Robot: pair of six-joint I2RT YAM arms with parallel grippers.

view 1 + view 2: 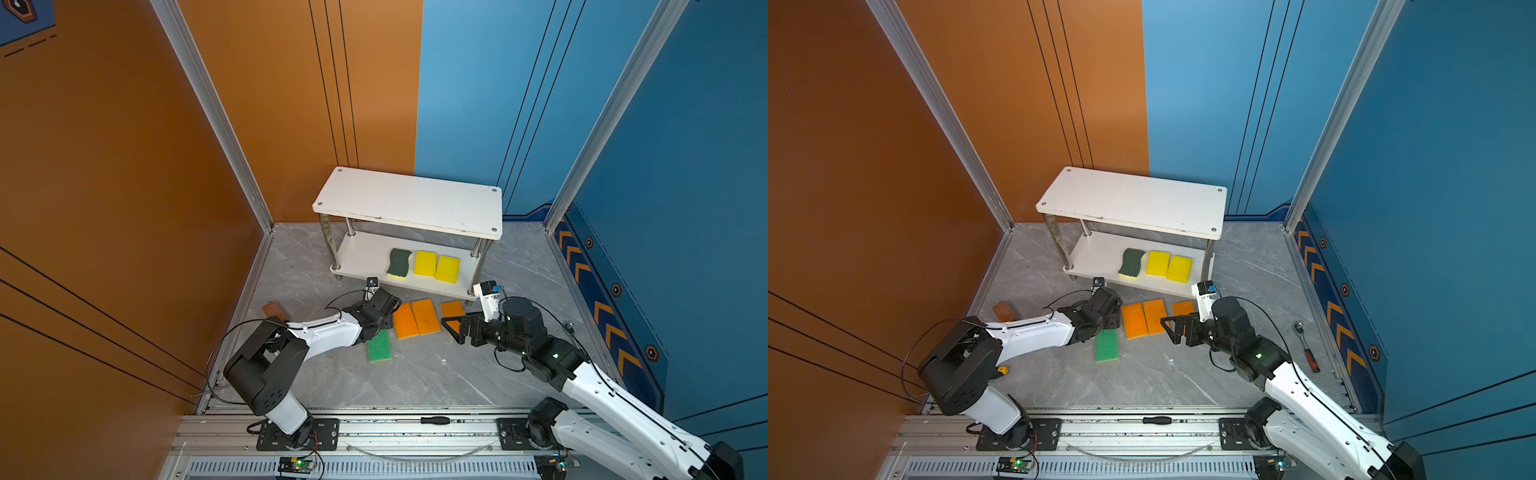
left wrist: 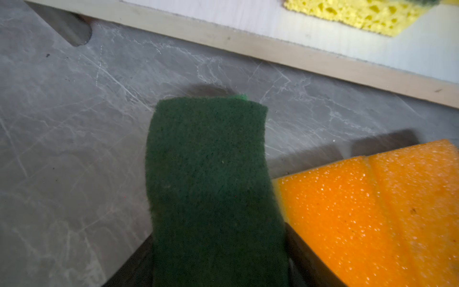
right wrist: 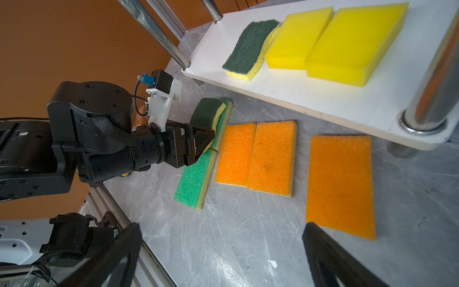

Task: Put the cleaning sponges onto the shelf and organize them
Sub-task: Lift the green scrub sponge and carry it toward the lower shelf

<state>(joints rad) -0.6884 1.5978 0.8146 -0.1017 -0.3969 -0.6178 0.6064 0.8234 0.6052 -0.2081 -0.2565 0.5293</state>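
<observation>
The shelf (image 1: pixel 409 199) stands at the back; its lower board (image 3: pixel 323 99) carries a dark-green wavy sponge (image 1: pixel 399 262) and two yellow sponges (image 1: pixel 425 263) (image 1: pixel 447 269). On the floor in front lie three orange sponges (image 1: pixel 405 320) (image 1: pixel 426 316) (image 1: pixel 452 309) and a light-green sponge (image 1: pixel 379 347). My left gripper (image 2: pixel 218 261) is part open around a second dark-green sponge (image 2: pixel 211 174), tilted just over another light-green sponge (image 3: pixel 226 116). My right gripper (image 3: pixel 221 231) hovers open and empty over bare floor beside the rightmost orange sponge (image 3: pixel 340 184).
A brown bottle (image 1: pixel 272 309) lies by the left wall. A ratchet wrench (image 1: pixel 1306 347) lies near the right wall. A screwdriver (image 1: pixel 434 420) rests on the front rail. The shelf's metal posts (image 3: pixel 432 82) stand close to the right gripper.
</observation>
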